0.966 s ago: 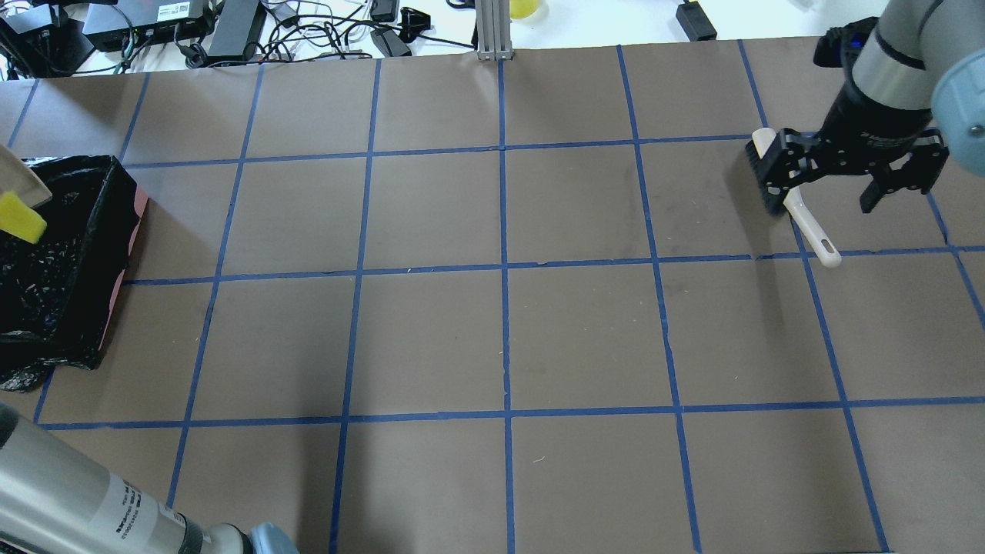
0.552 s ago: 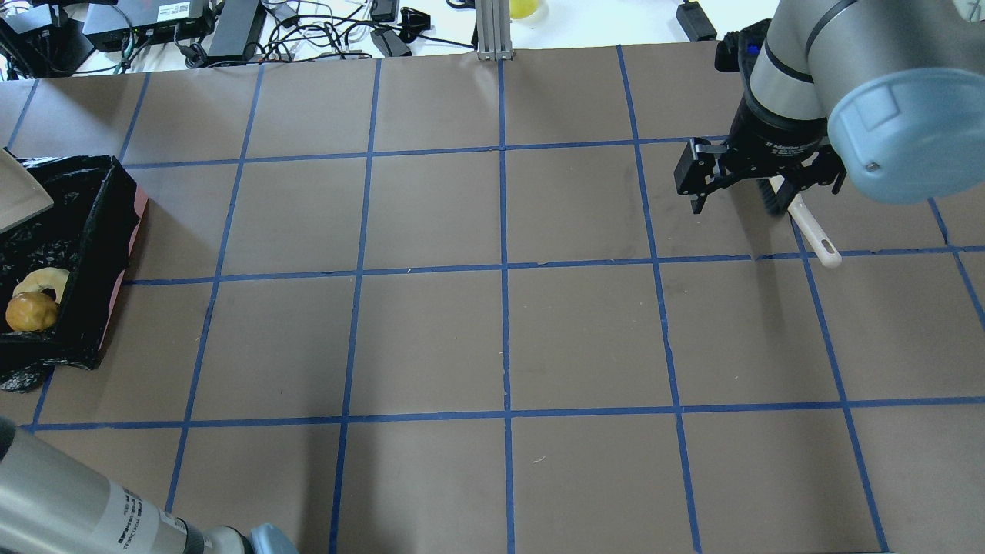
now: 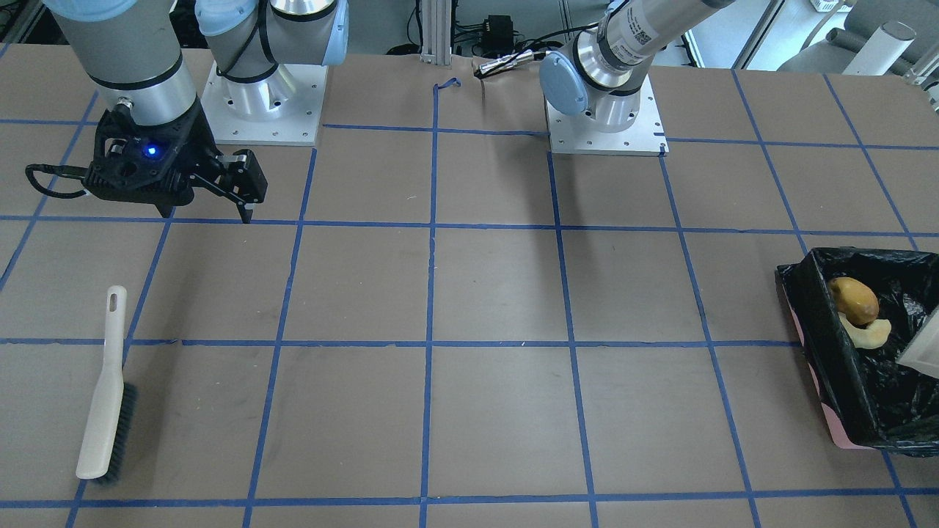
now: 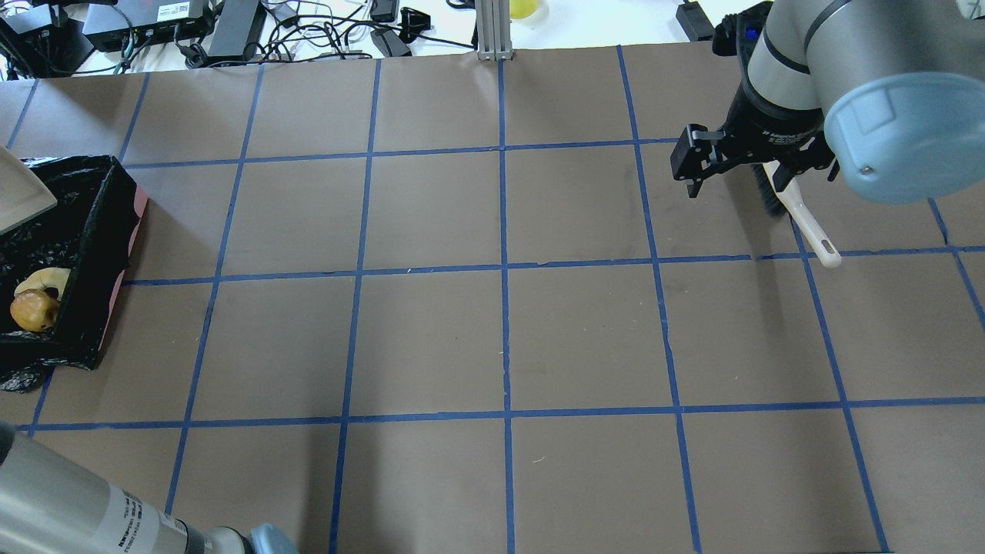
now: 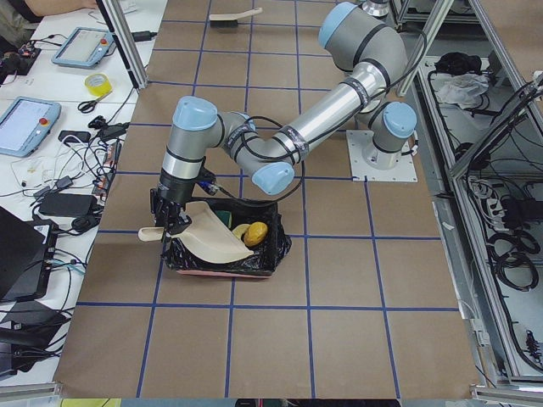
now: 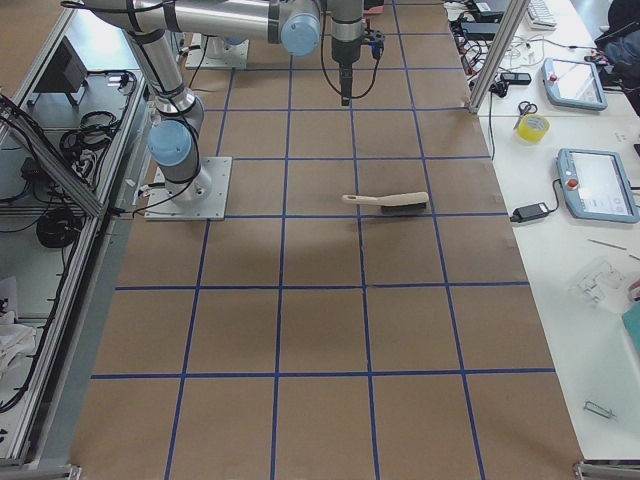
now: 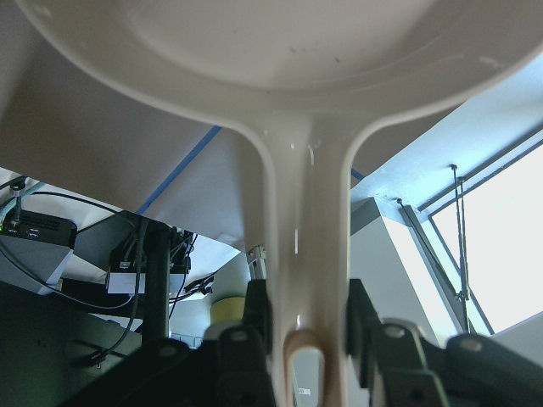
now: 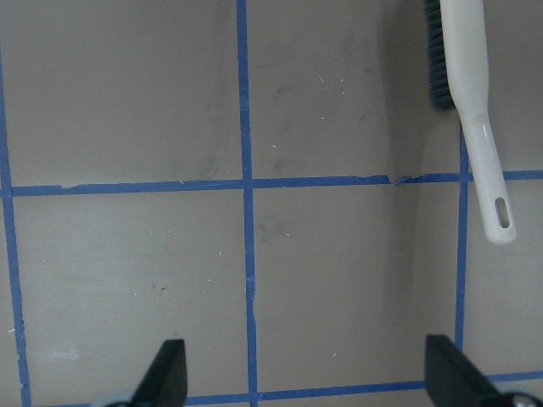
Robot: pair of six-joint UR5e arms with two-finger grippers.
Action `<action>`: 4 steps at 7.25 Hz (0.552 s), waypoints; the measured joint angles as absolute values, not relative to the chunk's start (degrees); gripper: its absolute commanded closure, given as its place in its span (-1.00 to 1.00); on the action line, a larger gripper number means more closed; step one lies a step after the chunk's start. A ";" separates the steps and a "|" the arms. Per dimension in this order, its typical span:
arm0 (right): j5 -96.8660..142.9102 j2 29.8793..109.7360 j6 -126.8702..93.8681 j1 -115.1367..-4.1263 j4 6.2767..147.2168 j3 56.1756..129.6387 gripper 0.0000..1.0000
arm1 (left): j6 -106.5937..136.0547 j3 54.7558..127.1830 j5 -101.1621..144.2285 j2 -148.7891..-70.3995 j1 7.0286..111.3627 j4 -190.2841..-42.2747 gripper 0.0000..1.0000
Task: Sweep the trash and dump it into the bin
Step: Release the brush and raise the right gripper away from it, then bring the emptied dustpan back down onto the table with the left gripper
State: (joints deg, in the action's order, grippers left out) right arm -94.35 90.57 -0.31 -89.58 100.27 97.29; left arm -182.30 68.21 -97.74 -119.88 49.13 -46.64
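The bin [image 3: 799,308], lined with black plastic, stands at the table's end and also shows in the overhead view [image 4: 92,254]. The golden-brown lump [image 3: 855,299] and the tan bread piece [image 3: 871,334] lie inside it; both show from overhead, the lump [image 4: 35,310] and the bread [image 4: 42,278]. The yellow sponge wedge shows in neither of these two views. My left gripper [image 7: 310,335] is shut on the handle of the beige dustpan [image 7: 288,51], tilted over the bin [image 5: 216,242]. My right gripper [image 4: 760,178] is open and empty, above the table beside the brush [image 4: 804,219].
The white-handled brush [image 3: 106,389] lies flat on the table, its handle in the right wrist view [image 8: 479,127]. Cables and electronics [image 4: 231,23] line the far edge. Both arm bases [image 3: 605,110] are bolted near the robot's side.
The sponge has dropped from the dustpan into the bin, and the lump and bread have come to rest in the bin. My right gripper turned and shifted left over the brush.
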 measured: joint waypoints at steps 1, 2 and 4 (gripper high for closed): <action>-94.78 90.72 -0.18 -89.51 100.60 97.23 -1.00 | -179.93 66.73 -96.82 -119.68 49.13 -50.49 1.00; -94.97 90.76 -0.23 -89.44 100.78 97.18 -1.00 | -176.11 64.28 -96.32 -119.66 49.19 -55.59 1.00; -95.02 90.79 -0.70 -89.39 101.76 97.12 -1.00 | -167.44 58.78 -95.08 -119.63 50.59 -66.86 1.00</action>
State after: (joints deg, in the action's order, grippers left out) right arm -95.02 90.79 -0.70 -89.39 101.76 97.12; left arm -167.44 58.78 -95.08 -119.63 50.59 -66.86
